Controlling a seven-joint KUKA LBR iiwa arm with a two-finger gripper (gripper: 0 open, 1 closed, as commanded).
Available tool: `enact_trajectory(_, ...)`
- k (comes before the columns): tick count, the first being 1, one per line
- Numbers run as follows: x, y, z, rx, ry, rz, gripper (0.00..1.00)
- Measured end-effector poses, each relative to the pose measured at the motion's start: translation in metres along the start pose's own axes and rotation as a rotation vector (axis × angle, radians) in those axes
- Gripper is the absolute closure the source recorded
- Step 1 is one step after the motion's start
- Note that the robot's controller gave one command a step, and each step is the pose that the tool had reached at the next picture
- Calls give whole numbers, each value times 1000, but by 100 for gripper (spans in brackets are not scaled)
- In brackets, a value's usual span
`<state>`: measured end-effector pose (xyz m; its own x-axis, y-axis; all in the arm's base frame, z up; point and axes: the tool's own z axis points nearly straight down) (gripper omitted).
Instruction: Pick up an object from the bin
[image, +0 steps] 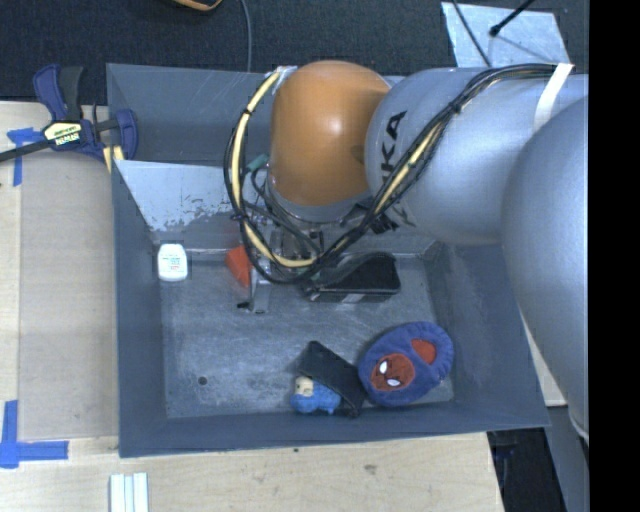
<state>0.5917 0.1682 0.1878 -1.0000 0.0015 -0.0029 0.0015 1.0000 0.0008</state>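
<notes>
The arm reaches in from the right and bends down over the far half of the grey metal bin (140, 340). Its wrist is capped by a rounded orange cover (322, 130), with yellow and black cables (243, 150) looped round it. Below that cover the gripper (256, 292) hangs low over the bin floor, left of the middle and towards the far wall. Whether its tip touches the floor cannot be told. Whether it is released or clenched cannot be told either, as the wrist and cables hide most of it.

The thing nearest to it is a small orange-red piece (237, 264). It lies on the floor by the far wall, just beside the gripper on its left, touching it or nearly so; whether it is gripped cannot be told. Further left along the same wall, apart from the orange-red piece, stands a small white tub (172, 262) with a green mark on it. Just right of the gripper, under the arm, lies a black box (358, 278).

Well apart from the gripper, by the near wall, three things lie together. One is a round blue pouch (405, 362) with a red spider-mask face. A flat black slab (328, 368) touches the pouch's left side, and a small blue toy figure (314, 397) with a pale head rests against the slab's near edge
</notes>
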Motion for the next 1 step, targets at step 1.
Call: enact_trajectory(1, -31, -22, 117, -4, -15, -100, 0)
